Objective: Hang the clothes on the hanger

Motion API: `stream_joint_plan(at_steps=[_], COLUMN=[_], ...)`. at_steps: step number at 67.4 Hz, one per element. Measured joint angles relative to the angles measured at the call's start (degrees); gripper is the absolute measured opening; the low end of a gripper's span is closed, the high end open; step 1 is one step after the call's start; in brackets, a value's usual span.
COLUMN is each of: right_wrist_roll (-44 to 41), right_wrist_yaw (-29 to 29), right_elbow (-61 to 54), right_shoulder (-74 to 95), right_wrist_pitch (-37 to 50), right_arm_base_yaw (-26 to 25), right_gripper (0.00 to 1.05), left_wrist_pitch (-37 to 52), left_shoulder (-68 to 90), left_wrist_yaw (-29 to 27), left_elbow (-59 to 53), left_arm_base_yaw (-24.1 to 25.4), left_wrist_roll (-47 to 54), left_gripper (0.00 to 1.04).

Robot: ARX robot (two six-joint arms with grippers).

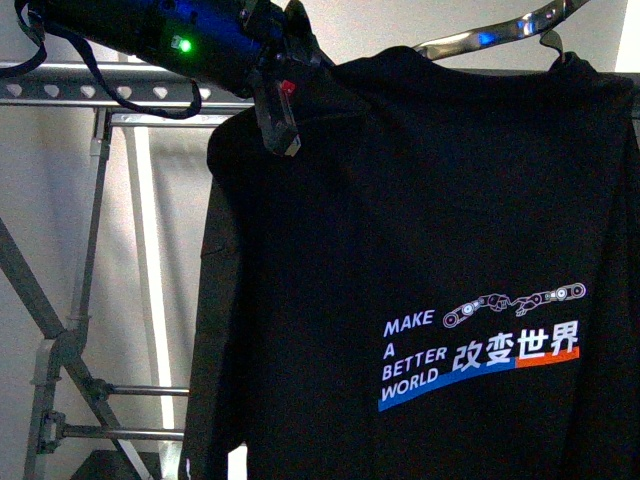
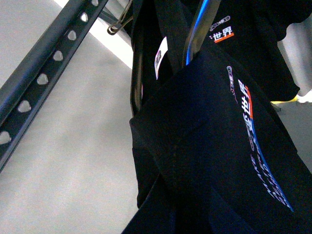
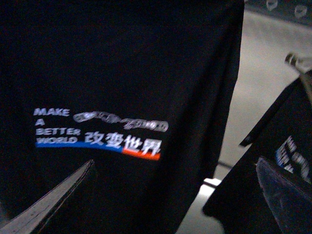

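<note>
by the rail point(image 1: 100, 92), our left gripper point(image 1: 283, 125) sits at the t-shirt point(image 1: 420, 220) shoulder, grip we cannot tell; our right gripper point(image 3: 174, 163) stands released.

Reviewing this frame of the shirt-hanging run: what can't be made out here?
1. Front view: the left gripper blends into the black T-shirt; open or shut is unclear.
2. Front view: the metal coat hanger runs off the top edge, so its seat on the rack rail is unseen.
3. Left wrist view: the white label is too small to read.
4. Front view: the bottom edge cuts off the T-shirt's hem.
</note>
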Motion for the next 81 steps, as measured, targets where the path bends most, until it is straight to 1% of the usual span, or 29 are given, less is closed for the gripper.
stream_joint_plan(at_steps=[5, 6, 8, 9, 11, 16, 20, 24, 29, 31, 38, 43, 50, 53, 61, 73, 81], right_wrist_roll=[-7.19, -9.9, -12.76, -16.44, -18.73, -34.62, -40.96, -51.39, -57.96, -61.72, -69.75, -73.0, -74.49, -74.66, -73.96, -73.46, -74.71], right_wrist_yaw=[0.77, 1.11, 1.49, 1.88, 2.16, 2.75, 2.54, 1.55, 0.52, -0.31, -1.03, -1.18, -1.64, -2.51, -3.21, -3.41, -1.49], right_elbow=[5.46, 7.17, 8.85, 10.51, 12.15, 20.15, 24.02, 29.68, 33.22, 35.6, 41.18, 45.7, 50.99, 55.39, 62.9, 69.81, 74.14], right_shoulder=[5.09, 6.6, 8.02, 9.35, 10.58, 15.76, 17.92, 21.03, 23.04, 24.3, 27.26, 29.79, 32.68, 34.8, 37.9, 40.04, 42.88], right_wrist_pitch=[-0.15, -0.13, -0.11, -0.13, -0.26, -2.75, -4.9, -9.16, -12.7, -15.96, -24.61, -30.27, -35.12, -38.05, -40.22, -42.34, -45.51], right_arm_base_yaw=[1.95, 2.6, 3.23, 3.85, 4.39, 6.78, 7.69, 8.81, 9.16, 9.29, 9.49, 9.68, 9.86, 10.1, 10.82, 11.85, 12.83], right_gripper=[0.97, 0.97, 0.97, 0.97, 0.97, 0.97, 0.97, 0.97, 0.97, 0.97, 0.97, 0.97, 0.97, 0.97, 0.97, 0.97, 0.97], left_wrist_pitch=[0.0, 0.0, 0.0, 0.0, 0.0, 0.0, 0.0, 0.0, 0.0, 0.0, 0.0, 0.0, 0.0, 0.0, 0.0, 0.0, 0.0], left_shoulder=[0.02, 0.02, 0.02, 0.02, 0.02, 0.02, 0.02, 0.02, 0.02, 0.02, 0.02, 0.02, 0.02, 0.02, 0.02, 0.02, 0.02], left_wrist_yaw=[0.0, 0.0, 0.0, 0.0, 0.02, 0.02, 0.02, 0.02, 0.0, 0.0, 0.0, 0.0, 0.0, 0.0, -0.02, -0.02, -0.02], left_elbow=[0.0, 0.0, 0.0, 0.0, 0.0, 0.0, 0.0, 0.0, 0.0, 0.0, 0.0, 0.0, 0.0, 0.0, 0.0, 0.0, 0.0], left_arm_base_yaw=[-0.09, -0.09, -0.09, -0.09, -0.09, -0.09, -0.09, -0.07, -0.07, -0.07, -0.07, -0.07, -0.07, -0.07, -0.07, -0.07, -0.07], left_wrist_roll=[0.0, 0.0, 0.0, 0.0, 0.0, 0.02, 0.02, 0.04, 0.04, 0.07, 0.09, 0.09, 0.09, 0.09, 0.09, 0.09, 0.11], left_gripper=[0.04, 0.04, 0.04, 0.04, 0.04, 0.04, 0.04, 0.04, 0.04, 0.04, 0.04, 0.04, 0.04, 0.04, 0.04, 0.04, 0.04])
